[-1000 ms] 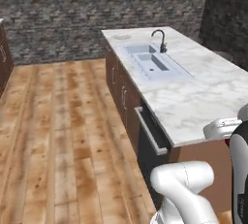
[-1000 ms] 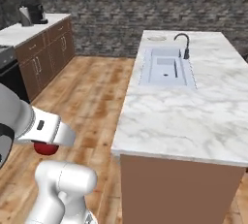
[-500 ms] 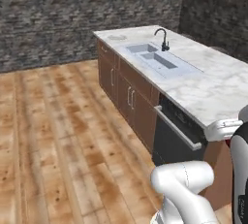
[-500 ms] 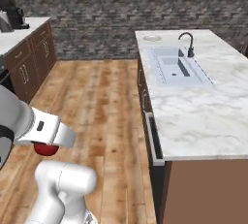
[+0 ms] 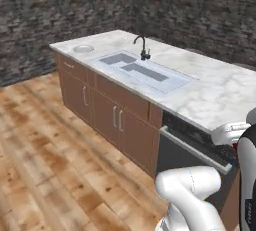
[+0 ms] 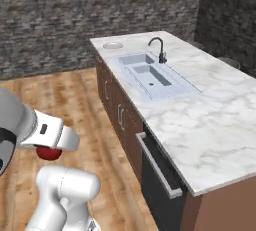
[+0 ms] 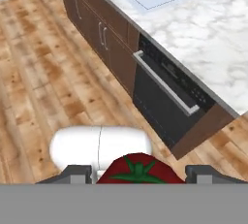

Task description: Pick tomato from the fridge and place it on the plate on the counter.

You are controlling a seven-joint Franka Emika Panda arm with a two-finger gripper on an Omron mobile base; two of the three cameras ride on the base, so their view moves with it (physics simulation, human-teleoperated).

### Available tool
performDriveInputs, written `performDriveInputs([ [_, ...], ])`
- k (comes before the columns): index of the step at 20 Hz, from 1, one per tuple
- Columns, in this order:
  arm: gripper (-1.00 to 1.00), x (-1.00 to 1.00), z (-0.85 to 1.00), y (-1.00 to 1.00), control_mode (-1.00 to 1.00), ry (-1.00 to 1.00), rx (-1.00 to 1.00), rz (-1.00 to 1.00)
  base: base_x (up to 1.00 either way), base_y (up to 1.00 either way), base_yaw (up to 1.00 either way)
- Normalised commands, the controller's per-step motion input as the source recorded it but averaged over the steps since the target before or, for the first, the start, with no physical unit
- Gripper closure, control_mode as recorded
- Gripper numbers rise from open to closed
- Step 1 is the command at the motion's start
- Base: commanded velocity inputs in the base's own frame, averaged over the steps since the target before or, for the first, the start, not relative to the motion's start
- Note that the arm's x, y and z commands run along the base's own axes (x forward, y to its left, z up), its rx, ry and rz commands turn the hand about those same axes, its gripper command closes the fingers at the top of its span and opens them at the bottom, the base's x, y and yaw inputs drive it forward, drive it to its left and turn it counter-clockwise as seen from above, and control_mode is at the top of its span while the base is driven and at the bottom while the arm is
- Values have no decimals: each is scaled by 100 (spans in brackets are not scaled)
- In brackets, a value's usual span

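Fingers clamp the tomato over the wooden floor, well short of the worktop; the plate sits at its far end, beyond the sink and faucet

you're looking at a dark grey stone-brick wall behind the room, with a warm wood-plank floor spread in front. brown cabinet doors with slim handles run beside a black dishwasher front with a grey bar handle.
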Motion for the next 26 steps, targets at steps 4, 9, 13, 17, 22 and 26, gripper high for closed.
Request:
performDriveInputs([
  [4, 100, 0, 0, 0, 100, 0, 0, 0, 87, 80, -59],
  [9, 100, 0, 0, 0, 100, 0, 0, 0, 67, 93, -63],
  [13, 100, 0, 0, 0, 100, 0, 0, 0, 9, 100, -65],
  [17, 100, 0, 0, 0, 100, 0, 0, 0, 0, 100, -60],
  [22, 100, 0, 0, 0, 100, 0, 0, 0, -12, 100, -51],
  [26, 100, 0, 0, 0, 100, 0, 0, 0, 0, 100, -54],
])
